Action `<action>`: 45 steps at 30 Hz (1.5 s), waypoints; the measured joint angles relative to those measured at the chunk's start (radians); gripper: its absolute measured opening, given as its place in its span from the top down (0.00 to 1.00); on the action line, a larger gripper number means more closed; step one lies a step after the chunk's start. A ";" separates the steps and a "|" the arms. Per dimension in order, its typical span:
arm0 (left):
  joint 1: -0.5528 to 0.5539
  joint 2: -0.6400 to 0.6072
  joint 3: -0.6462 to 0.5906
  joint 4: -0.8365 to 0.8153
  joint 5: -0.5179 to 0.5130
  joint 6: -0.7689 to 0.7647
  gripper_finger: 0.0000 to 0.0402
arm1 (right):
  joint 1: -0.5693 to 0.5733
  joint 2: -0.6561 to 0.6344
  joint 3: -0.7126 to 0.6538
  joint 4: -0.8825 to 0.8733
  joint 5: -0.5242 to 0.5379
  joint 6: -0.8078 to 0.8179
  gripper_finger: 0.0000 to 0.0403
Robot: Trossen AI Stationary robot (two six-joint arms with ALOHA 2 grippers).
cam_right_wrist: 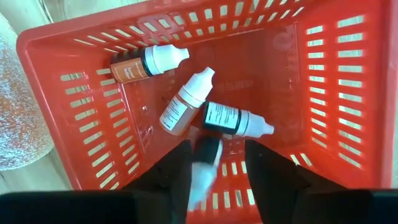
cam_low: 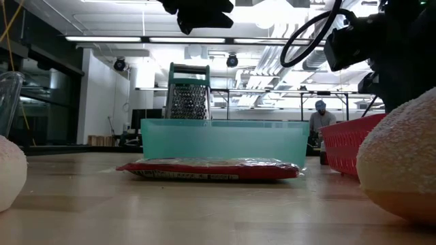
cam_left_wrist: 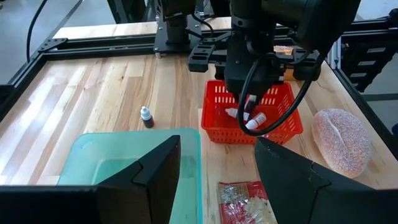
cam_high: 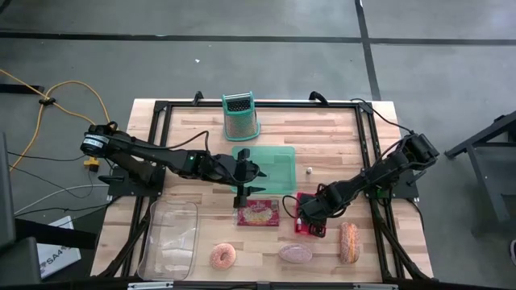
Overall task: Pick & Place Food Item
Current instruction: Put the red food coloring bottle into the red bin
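Three dropper bottles (cam_right_wrist: 186, 99) fill the red basket (cam_right_wrist: 323, 93), right wrist view only.

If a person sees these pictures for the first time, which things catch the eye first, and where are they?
The red plastic basket stands out at the table's right-front, with small dropper bottles lying inside and the right gripper directly over it. Next comes the translucent teal tray at the centre, the left gripper at its front edge, above a red snack packet.
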 joint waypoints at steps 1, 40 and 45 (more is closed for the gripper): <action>0.000 0.000 0.000 0.000 0.000 0.000 0.51 | 0.000 0.000 0.000 0.001 0.000 0.001 0.64; 0.000 0.000 0.000 0.000 0.000 0.000 0.51 | -0.074 -0.247 0.000 -0.040 -0.049 -0.029 0.60; 0.000 0.000 0.000 0.000 0.000 0.000 0.51 | -0.066 -0.254 0.000 -0.047 -0.049 -0.029 0.60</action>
